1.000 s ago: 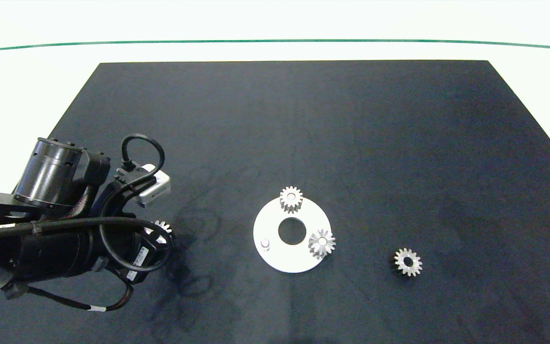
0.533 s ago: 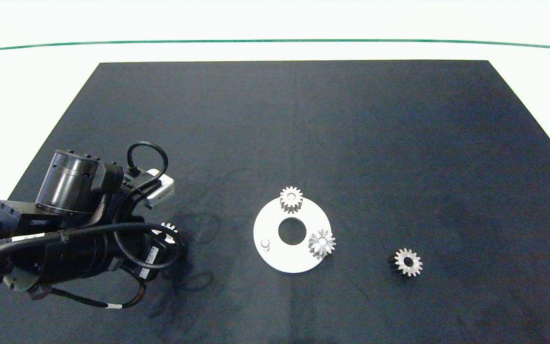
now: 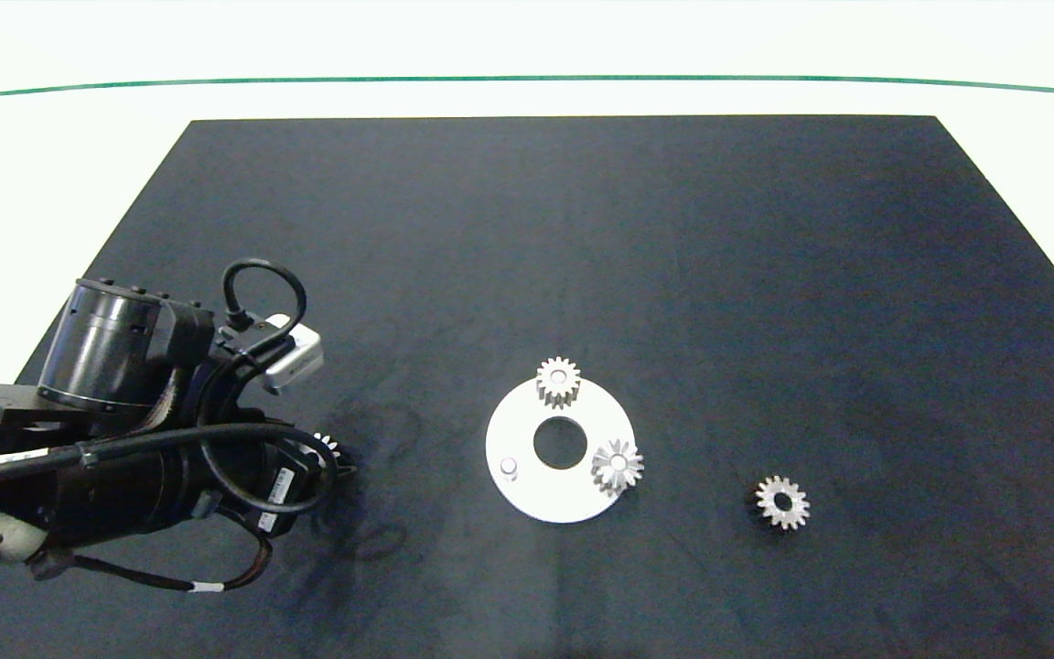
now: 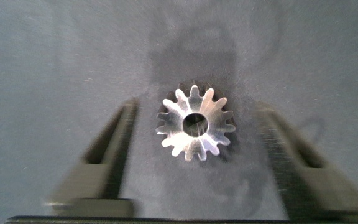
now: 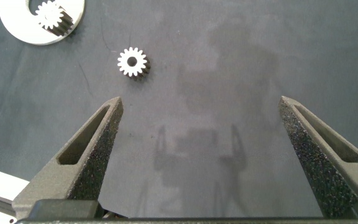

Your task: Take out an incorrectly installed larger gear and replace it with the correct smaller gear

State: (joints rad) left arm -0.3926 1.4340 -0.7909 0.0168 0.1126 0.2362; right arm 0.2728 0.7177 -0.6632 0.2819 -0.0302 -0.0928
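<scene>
Beside the white ring plate [image 3: 527,499], well off toward the left arm's side of it, the larger gear [image 4: 195,123] lies flat on the black mat [image 3: 582,229]; the left gripper [image 4: 197,155] hangs over it with its jaws spread wide, one finger [image 4: 107,155] on each flank and neither touching the teeth; it holds nothing. On the plate's other side, lying apart from it, is the smaller gear [image 3: 781,502], also flat and untouched; the right gripper [image 5: 197,155] hangs high near the mat's edge, wide open and empty. Two more gears [image 3: 558,381] stand on the plate, and one bare peg [image 3: 508,468] shows near its rim. Both task gears look like solid steel, so I judge them stiff, dense for their size and slick on the faces; the smaller one's blunt teeth should give the pads some bite, so a pinch straight across its toothed rim, squarely through the centre, seems safest; an off-centre squeeze could shoot it sideways.
</scene>
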